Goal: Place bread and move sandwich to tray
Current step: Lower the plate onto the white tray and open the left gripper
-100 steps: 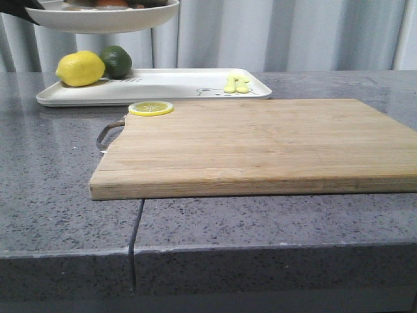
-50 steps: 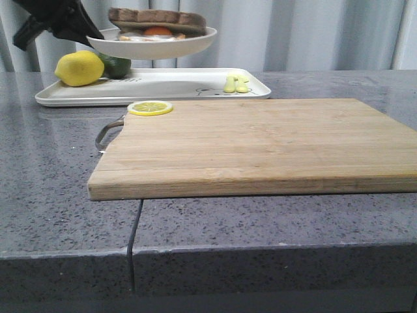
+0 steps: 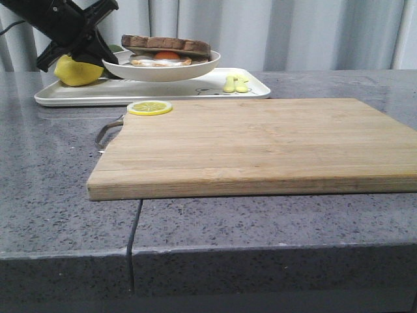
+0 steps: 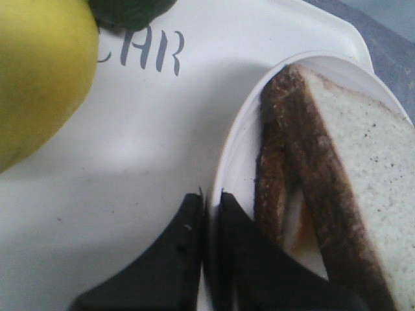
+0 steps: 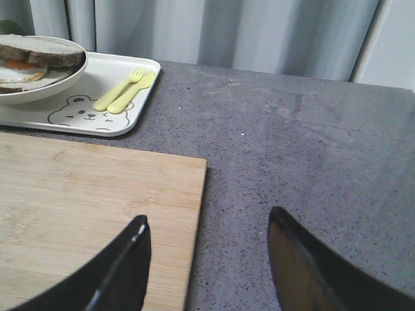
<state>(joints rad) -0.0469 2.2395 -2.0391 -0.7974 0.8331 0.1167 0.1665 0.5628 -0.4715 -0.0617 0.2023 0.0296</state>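
Observation:
The sandwich [image 3: 166, 51], a fried egg between brown-crusted bread slices, lies on a round white plate [image 3: 163, 70]. The top slice of bread [image 4: 363, 155] covers the egg. My left gripper [image 3: 104, 59] is shut on the plate's left rim [image 4: 224, 168], one finger inside and one outside. The plate hangs very low over the white tray [image 3: 195, 91]; I cannot tell whether it touches. In the right wrist view my right gripper [image 5: 207, 223] stands open and empty over the cutting board's right edge, with the sandwich [image 5: 35, 55] and tray [image 5: 139, 107] far off.
A lemon [image 3: 77, 72] and a dark green lime [image 4: 130, 8] sit on the tray's left end. Yellow fork and spoon [image 3: 236, 83] lie at its right end. A lemon slice [image 3: 150, 107] rests on the wooden cutting board [image 3: 260, 143] on the grey counter [image 5: 305, 142].
The left gripper has lowered the plate with the sandwich from high above down to just over the tray, shifting it slightly right. The board and lemon slice stayed put.

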